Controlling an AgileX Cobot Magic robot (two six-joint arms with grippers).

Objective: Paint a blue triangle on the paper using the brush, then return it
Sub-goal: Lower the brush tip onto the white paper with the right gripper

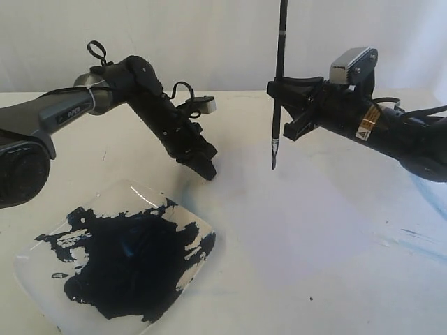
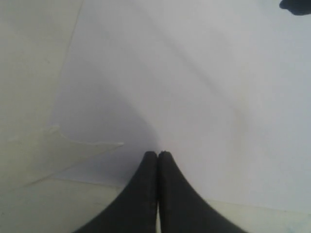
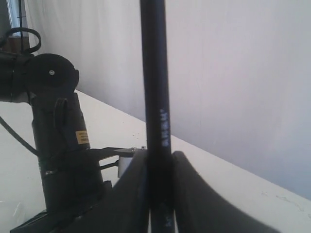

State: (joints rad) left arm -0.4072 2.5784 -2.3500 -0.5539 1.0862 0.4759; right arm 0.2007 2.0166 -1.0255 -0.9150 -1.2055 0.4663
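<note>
**A:** Here comes the right arm (image 1: 391,132), reaching in low and nearly level. Look at the right gripper (image 1: 278,98): fingers pinched tight on the brush (image 1: 281,49).

**B:** It's clamped on the black handle, well down its length. A long run of handle stands above the hand, with the ferrule and dark bristles hanging below it. Near enough vertical.

**A:** The wrist camera agrees. There's the right gripper (image 3: 159,162), both fingers hugging the brush (image 3: 154,73), and the handle rises straight out between them.

**B:** The tip points down at the paper (image 1: 300,237) beneath the hand. It looks clear of the sheet, though from this angle I can't be sure of the gap.

**A:** Over to the other side. See the left arm (image 1: 105,94) slanting steeply down, with the left gripper (image 1: 208,169) nose-down.

**B:** Fingers pressed together, holding nothing. Its own camera shows the left gripper (image 2: 158,155) with the two black tips touching, and pale paper (image 2: 204,82) spread out ahead of them.

**A:** There's a strip of cream table (image 2: 29,73) off to one side of that hand.

**B:** And just past those closed tips, towards the exterior camera, sits the clear plate (image 1: 112,195) with the navy puddle (image 1: 126,262) pooled across it. The two grippers are well apart.
</note>
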